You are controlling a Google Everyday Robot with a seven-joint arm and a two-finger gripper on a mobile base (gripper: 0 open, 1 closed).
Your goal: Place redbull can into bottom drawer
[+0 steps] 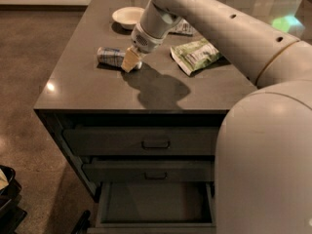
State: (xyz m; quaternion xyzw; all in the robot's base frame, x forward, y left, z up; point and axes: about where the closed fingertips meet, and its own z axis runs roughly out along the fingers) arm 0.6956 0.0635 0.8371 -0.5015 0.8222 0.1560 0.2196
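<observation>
Lying on its side on the left part of the dark bench (97, 94), the redbull can (110, 56) has its long axis running roughly left to right, so it can only be taken across its barrel from above. That would explain why the arm (204, 18) reaches in from the upper right with its wrist pitched steeply down. The tool (130, 60) sits at the can's right-hand end, its pale tan tip overlapping the can and seemingly touching it, just above the bench top. Whether the tool is spread around the can or already pinching it cannot be told from this angle, since the tip covers the contact. The can looks to be resting on the bench rather than lifted. A white bowl (127, 16) stands behind the can, well apart from it, and a green snack bag (195, 55) lies to the right, clear of the tool's approach. Below the bench top the two handled drawers (146, 141) are shut, while the bottom drawer (155, 206) is pulled out with its flat grey floor showing, presumably left open so the can may be lowered straight in. The can is on the bench and not yet near that drawer, so I judge this to be the grasping step.
</observation>
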